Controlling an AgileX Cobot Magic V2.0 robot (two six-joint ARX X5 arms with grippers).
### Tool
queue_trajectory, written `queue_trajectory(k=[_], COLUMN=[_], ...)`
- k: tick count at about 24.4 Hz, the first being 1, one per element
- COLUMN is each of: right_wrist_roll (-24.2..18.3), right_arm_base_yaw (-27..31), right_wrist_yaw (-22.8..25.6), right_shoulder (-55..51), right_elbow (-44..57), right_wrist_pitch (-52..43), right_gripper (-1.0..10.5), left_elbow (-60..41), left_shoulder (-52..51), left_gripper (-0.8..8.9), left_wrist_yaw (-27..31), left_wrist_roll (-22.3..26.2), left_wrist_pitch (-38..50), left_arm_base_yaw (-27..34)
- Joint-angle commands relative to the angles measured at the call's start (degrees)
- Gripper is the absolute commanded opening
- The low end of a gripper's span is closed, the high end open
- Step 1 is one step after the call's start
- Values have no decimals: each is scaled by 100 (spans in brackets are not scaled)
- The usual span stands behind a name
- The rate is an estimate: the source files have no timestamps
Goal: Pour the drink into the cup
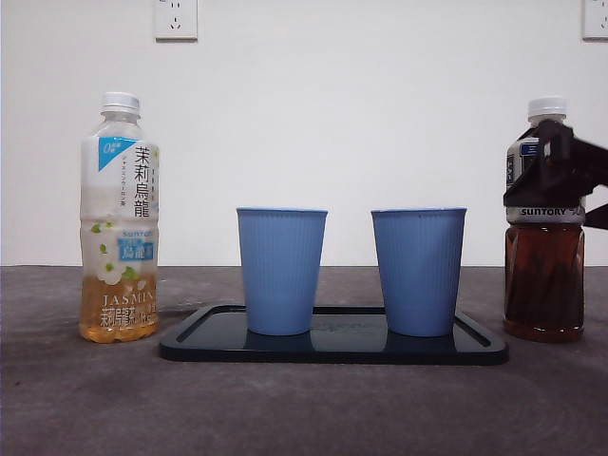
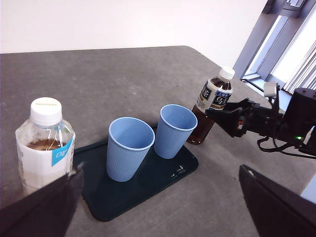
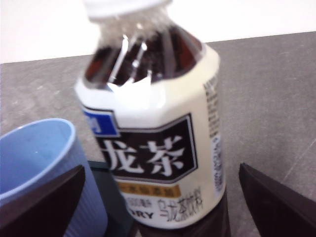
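Right gripper (image 1: 560, 176): jaws wide around the dark bottle (image 1: 543, 285).
Left gripper (image 2: 158, 197): wide, above the table (image 1: 304, 408).
Wall (image 1: 380, 114): white, behind.

2 ribbed matt plastic cups (image 1: 281, 270), glossy black tray (image 1: 332, 347), clear plastic bottles (image 1: 119, 218) w/ shiny labels, matt grey table (image 1: 304, 408).

Dark tea bottle (image 1: 543, 228): upright on the tabletop (image 1: 304, 408), white cap on, white-and-black label, brown liquid filling the lower body. Stands just beside the tray's (image 1: 332, 350) end. Two blue ribbed cups (image 1: 281, 270) (image 1: 418, 271): upright, open, side by side on the black tray, apart.
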State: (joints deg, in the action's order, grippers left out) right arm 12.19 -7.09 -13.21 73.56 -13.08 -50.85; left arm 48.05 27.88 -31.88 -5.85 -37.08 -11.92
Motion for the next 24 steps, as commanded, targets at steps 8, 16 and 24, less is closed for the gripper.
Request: queue_trajectory(k=[8,16,24], right_wrist_roll=[-70,-70,-396], right_arm_base_yaw=[-17,-20,-105], right_wrist_yaw=[144,118,129], right_shoulder=[1014,1213,-232], right_elbow=[-326,-505,-922], right_wrist_pitch=[-684,-717,1486], right_gripper=[415,181,180], left_elbow=[109,107,107], left_shoulder=[140,168,168], left_gripper=[498,498,498], left_wrist_yaw=[-24,-24,2], left_wrist_roll=[66,66,203], left_wrist_pitch=[63,61,-92], left_arm_base_yaw=[-48,-48,-48])
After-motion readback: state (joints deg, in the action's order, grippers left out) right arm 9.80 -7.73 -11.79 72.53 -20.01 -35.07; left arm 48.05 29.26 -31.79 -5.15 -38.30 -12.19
